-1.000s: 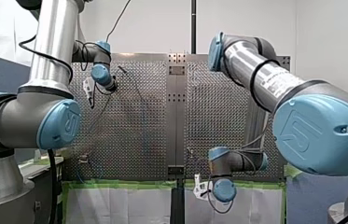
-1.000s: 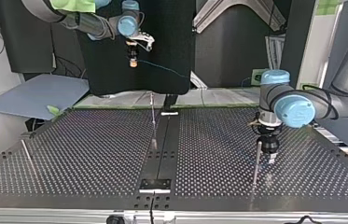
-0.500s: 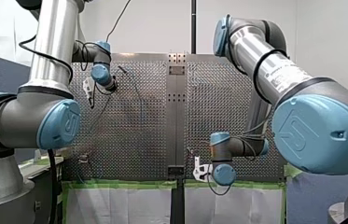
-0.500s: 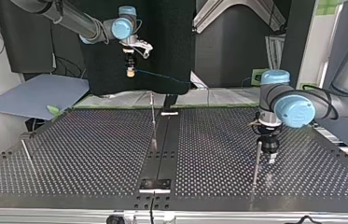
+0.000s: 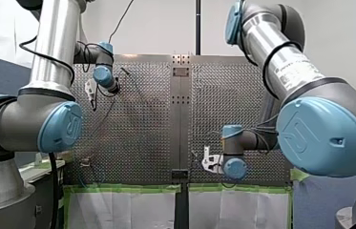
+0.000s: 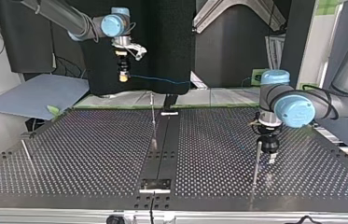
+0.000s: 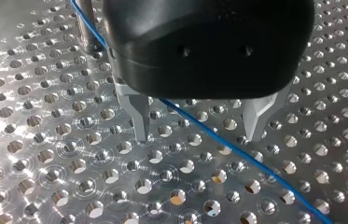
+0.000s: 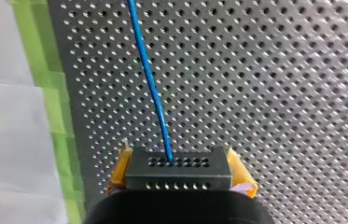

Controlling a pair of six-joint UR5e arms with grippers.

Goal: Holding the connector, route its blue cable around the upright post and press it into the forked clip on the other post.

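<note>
Pinched black connector (image 8: 177, 169), a flat block with two rows of small holes, between the yellow-padded fingers of my right gripper (image 6: 123, 78), high over the tabletop's (image 6: 69, 158) far left in the top view. Sent its thin blue cable (image 8: 150, 79) out of one hole, rightward. Kept metal fingers spread on my left gripper (image 7: 198, 136), astride the cable, low beside an upright post (image 6: 257, 161).

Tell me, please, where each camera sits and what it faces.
Front: behind and above, over the table; my left arm, my right arm.
Top: across the table, facing back; my right gripper high, my left gripper low.
Left wrist: on that wrist, facing the table; open metal fingers.
Right wrist: likewise; yellow pads clamp the connector.
Both wrist views show the blue cable.
</note>
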